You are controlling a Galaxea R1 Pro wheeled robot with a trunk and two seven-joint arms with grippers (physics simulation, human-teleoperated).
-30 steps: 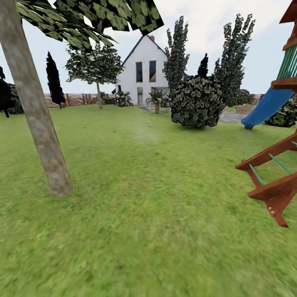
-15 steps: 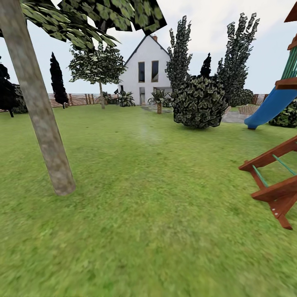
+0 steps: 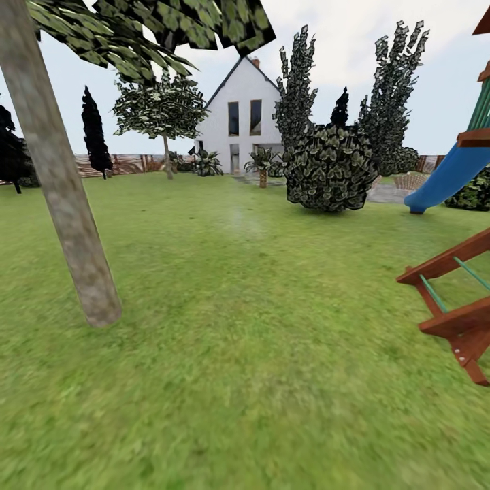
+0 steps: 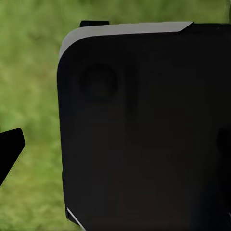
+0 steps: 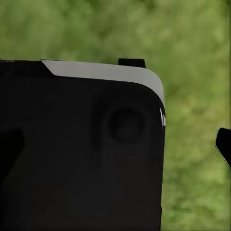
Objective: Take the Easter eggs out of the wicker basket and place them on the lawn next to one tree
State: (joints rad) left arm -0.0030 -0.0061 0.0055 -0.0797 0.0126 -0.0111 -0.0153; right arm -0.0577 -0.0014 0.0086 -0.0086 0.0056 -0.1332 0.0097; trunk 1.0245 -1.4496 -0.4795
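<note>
The lawn [image 3: 258, 327] spreads wide and green ahead in the head view. A thick, bare grey-brown tree [image 3: 64, 190] leans up from the grass at the left, its leaves overhead. The Easter eggs and the wicker basket are out of view. In the left wrist view one dark fingertip [image 4: 10, 149] of the left gripper pokes in at the edge, beside a large black robot panel [image 4: 144, 130] over grass. The right wrist view likewise has a dark fingertip [image 5: 224, 144] beside a black panel [image 5: 82, 149]. I cannot tell whether either gripper is open or shut.
A wooden playset [image 3: 456, 299] with a blue slide [image 3: 446, 177] stands at the right. A round dark shrub [image 3: 330, 170], tall bushes, a thin leafy tree [image 3: 163, 109], a white house [image 3: 238, 116] and a brown fence [image 3: 129, 163] lie far ahead.
The whole head view has shifted a little, so the camera has moved. The trunk and the playset sit slightly further right in the picture. Nothing in the garden itself has moved.
</note>
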